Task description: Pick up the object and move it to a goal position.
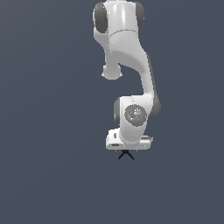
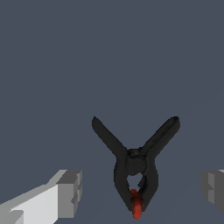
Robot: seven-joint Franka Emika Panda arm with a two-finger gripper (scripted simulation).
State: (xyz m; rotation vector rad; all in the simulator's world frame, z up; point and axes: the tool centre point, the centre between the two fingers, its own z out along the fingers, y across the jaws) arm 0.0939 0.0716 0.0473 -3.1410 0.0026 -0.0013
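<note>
The object (image 2: 134,164) is a small black clamp with two splayed legs and a red tip, lying on the dark flat surface. In the wrist view it sits between my two grey fingertips (image 2: 70,192), which stand wide apart on either side without touching it. My gripper (image 2: 141,189) is open, and nothing is held. In the exterior view only the clamp's two legs (image 1: 126,155) stick out below the white hand (image 1: 129,142), which hides the rest of it and the fingers.
The white arm (image 1: 127,57) reaches down from the top of the exterior view. A plain dark blue-grey surface (image 1: 48,175) fills everything around it.
</note>
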